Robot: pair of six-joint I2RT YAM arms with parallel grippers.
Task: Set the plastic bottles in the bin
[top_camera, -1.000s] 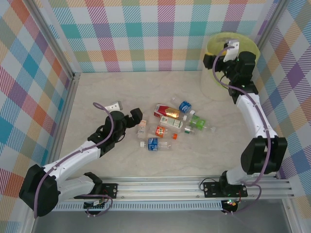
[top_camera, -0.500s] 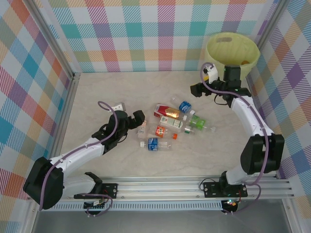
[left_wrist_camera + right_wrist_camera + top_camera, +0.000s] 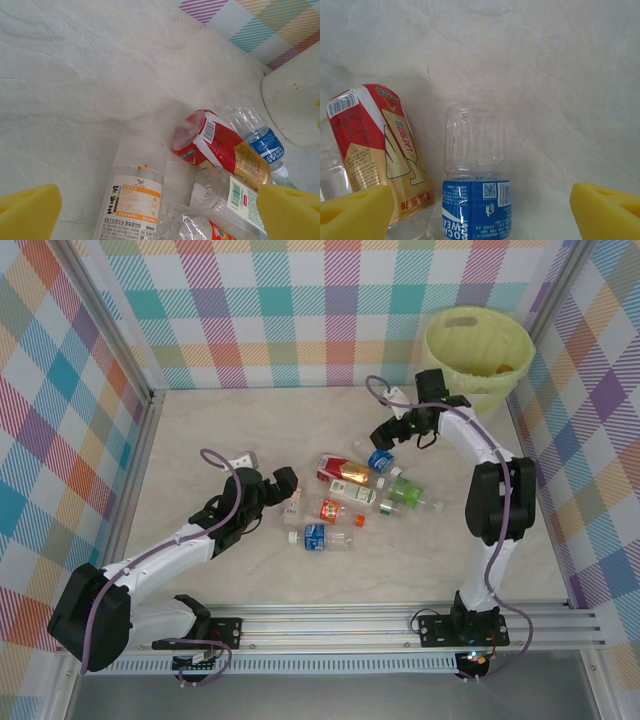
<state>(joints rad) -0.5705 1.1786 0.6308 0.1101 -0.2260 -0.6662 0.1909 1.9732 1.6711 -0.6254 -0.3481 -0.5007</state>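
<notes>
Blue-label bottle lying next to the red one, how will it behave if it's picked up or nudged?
The blue-label bottle looks empty and see-through, so probably very light. It lies on its round side on the table, so a nudge would likely roll it. Its ribbed wall looks thin and may dent under the jaws.

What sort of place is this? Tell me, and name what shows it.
Most likely a robot test cell, not a home: plaid panel walls box in the marble-look tabletop, two robot arms are bolted to an aluminium rail, and plastic bottles lie scattered before a lined bin.
</notes>
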